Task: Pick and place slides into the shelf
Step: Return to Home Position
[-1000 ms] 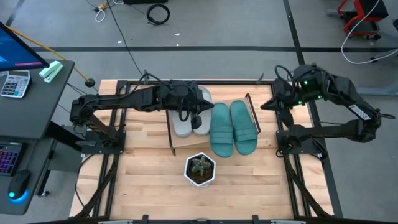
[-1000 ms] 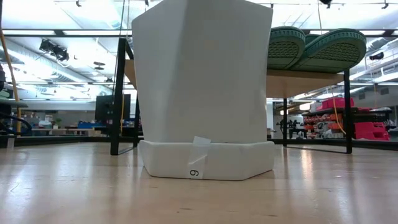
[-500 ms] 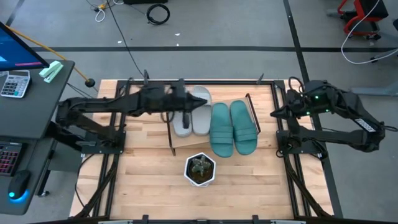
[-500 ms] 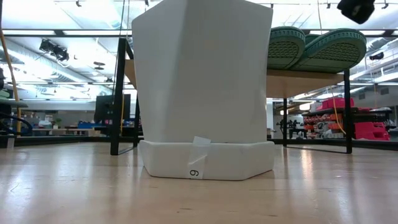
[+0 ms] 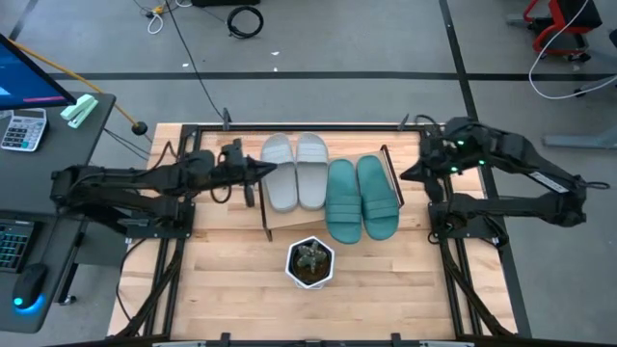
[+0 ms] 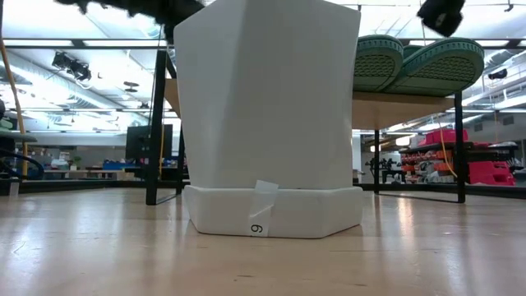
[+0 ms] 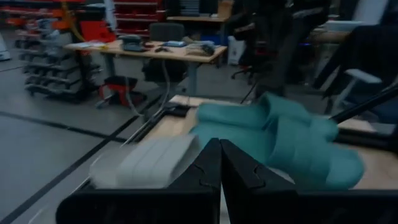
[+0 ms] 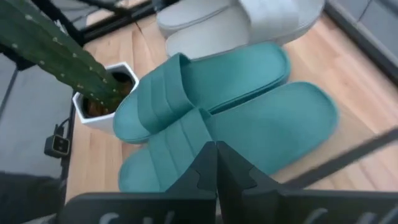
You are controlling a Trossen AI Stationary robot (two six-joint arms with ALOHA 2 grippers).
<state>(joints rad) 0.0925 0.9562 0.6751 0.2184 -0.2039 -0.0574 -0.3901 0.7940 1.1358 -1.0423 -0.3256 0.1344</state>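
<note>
Light wooden tabletop w/ a black frame sits under everything. Nearest the front edge stands the white hexagonal pot w/ its plant; in the low view it blocks most of the shelf behind it. The shelf board carries four sandals side by side: grey slides on the left half, teal slides on the right half, the teal ones reaching a bit nearer the pot.

Left gripper: in its wrist view the fingers are pressed fully together w/ nothing btw them. Its tip is just beside the outer edge of the grey slides, and it hovers above them without touching. The left arm is folded, elbow out past the table's left edge, forearm doubling back toward the shelf.

Right gripper: fingers likewise closed tight & empty, just outside the shelf's right side frame, apart from the teal slides. The right arm is folded, elbow out past the table's right edge, forearm doubling back toward the shelf.

Beyond the table we see grey floor w/ cables, a desk w/ a calculator at left, and in the low view a big workshop w/ ceiling lights & red racks far off
</note>
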